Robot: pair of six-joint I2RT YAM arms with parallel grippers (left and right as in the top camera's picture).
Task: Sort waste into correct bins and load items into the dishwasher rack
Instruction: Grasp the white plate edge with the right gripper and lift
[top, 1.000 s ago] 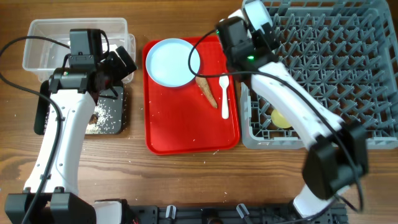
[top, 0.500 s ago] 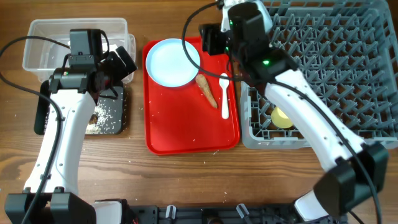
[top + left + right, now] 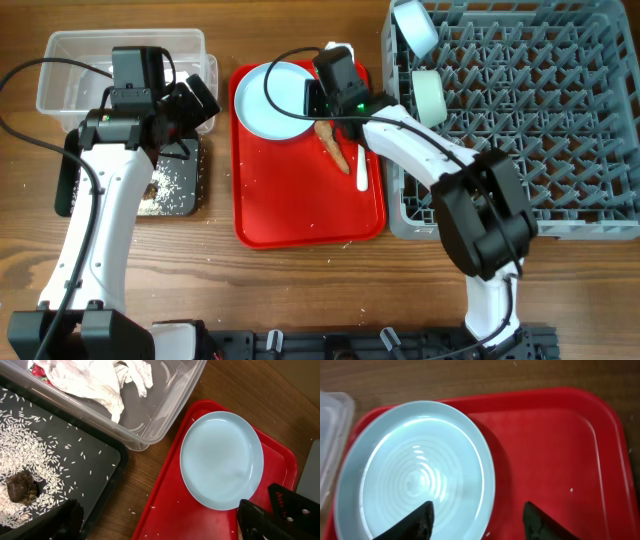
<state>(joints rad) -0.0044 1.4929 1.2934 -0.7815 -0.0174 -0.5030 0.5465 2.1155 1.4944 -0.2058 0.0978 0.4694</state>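
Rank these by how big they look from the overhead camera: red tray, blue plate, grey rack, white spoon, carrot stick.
1. dishwasher rack
2. red tray
3. plate
4. spoon and carrot stick: about alike, and the spoon is partly hidden, so I won't rank them.

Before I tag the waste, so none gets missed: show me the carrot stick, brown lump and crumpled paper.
carrot stick (image 3: pixel 334 148), overhead view, mid-length
brown lump (image 3: pixel 21 488), left wrist view, its top
crumpled paper (image 3: pixel 90 380), left wrist view, central folds

Pale blue plate (image 3: pixel 415 480) lies at the red tray's (image 3: pixel 555 450) left end — the right gripper's (image 3: pixel 477 510) two dark fingers (image 3: pixel 417 522) stand apart (one over plate, one over bare tray), the rim between.
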